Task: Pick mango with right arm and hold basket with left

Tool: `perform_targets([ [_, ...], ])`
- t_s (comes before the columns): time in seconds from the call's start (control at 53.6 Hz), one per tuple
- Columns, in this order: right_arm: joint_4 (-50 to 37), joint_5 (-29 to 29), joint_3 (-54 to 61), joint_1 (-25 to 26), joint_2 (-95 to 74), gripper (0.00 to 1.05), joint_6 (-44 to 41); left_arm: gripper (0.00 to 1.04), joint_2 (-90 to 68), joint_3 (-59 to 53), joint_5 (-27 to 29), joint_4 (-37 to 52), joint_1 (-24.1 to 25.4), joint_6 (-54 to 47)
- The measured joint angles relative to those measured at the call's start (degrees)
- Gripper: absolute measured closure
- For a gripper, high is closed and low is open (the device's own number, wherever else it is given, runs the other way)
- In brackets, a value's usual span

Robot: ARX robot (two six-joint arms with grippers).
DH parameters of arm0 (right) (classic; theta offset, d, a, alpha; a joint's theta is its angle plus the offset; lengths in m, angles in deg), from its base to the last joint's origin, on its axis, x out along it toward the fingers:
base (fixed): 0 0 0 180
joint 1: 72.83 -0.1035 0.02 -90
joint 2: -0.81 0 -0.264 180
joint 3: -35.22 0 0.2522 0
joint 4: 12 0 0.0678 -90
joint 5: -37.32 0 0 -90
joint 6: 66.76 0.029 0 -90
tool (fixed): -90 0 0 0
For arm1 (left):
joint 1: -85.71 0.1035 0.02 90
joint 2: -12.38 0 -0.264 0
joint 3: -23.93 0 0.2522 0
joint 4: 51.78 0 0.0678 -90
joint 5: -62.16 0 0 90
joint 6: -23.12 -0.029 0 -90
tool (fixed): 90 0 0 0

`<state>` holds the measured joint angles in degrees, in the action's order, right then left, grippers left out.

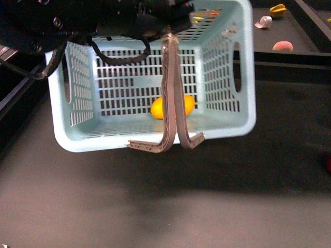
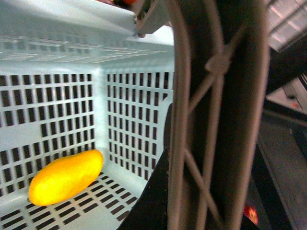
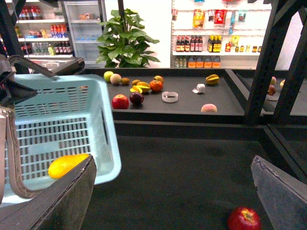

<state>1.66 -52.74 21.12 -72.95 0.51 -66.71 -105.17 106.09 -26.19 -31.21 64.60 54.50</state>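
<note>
The mango [image 1: 158,109] lies on the floor of the basket [image 1: 227,129], long axis across it, behind the handles [image 1: 173,93] that the left tool [image 2: 211,182] clamps. The right tool [image 3: 172,206], spread wide and empty, hangs outside the basket's side wall.

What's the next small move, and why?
Probably just hold the basket steady with the left gripper. The basket hangs from its handles, and the mango already lies inside. The right gripper is open, empty and outside the basket.

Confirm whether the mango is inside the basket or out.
Inside: the mango lies on the basket's slotted floor, walls around it.
</note>
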Motion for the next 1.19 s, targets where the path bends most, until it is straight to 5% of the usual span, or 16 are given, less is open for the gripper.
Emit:
perform_targets([
  [0.503, 0.00, 0.00, 0.00, 0.00, 0.00, 0.08, 0.00, 0.99, -8.81, 14.01, 19.54, -14.82, 14.10, 40.46],
  [1.193, 0.00, 0.00, 0.00, 0.00, 0.00, 0.08, 0.00, 0.99, -15.34, 15.72, 12.63, -16.85, 20.28, 56.39],
])
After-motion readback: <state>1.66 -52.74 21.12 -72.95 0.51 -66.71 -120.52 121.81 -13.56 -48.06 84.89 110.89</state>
